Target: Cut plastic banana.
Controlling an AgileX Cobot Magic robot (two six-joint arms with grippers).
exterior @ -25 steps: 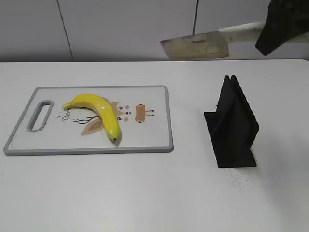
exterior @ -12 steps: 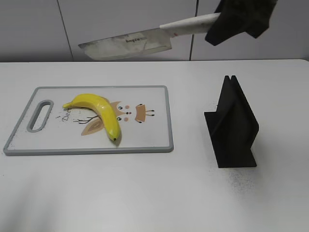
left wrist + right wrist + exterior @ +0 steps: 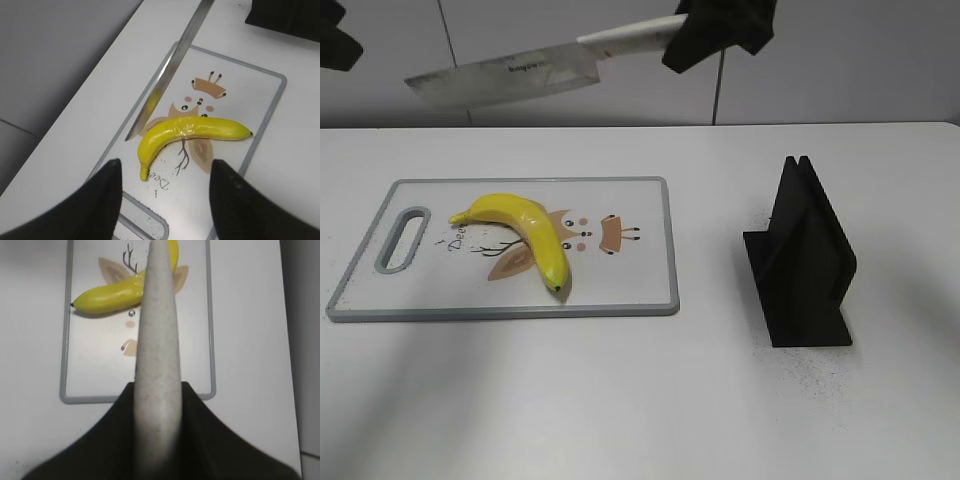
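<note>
Exterior view: the plastic banana point(image 3: 521, 237) is seen lying whole on the cutting board point(image 3: 640, 296), left of frame centre, stem toward the board's handle slot point(image 3: 404, 239) and dark tip toward the lower edge. It rests across the printed deer cartoon point(image 3: 582, 235). The board lies flat on the white table point(image 3: 620, 400).

The right gripper point(image 3: 720, 30) is seen at the top centre of the frame, clamped on the pale handle of the cleaver point(image 3: 505, 75). The blade extends to the upper left, held in the air well above the board and apart from the banana. In the right wrist view the cleaver point(image 3: 157, 340) is seen along its spine, running up the frame centre, with the black fingers pressed against the handle on both sides; the plastic banana point(image 3: 120, 290) is visible beneath it at the upper part of the frame.

The left gripper point(image 3: 165, 200) is seen in the left wrist view at the lower edge, its two black fingers point(image 3: 102, 202) spread wide with nothing between them, above the plastic banana point(image 3: 190, 132) and the board's handle end. In the exterior view only a dark part point(image 3: 335, 35) is visible at the upper left corner.

A black knife stand point(image 3: 805, 260) is recorded upright at the right of the frame, well apart from the board.
</note>
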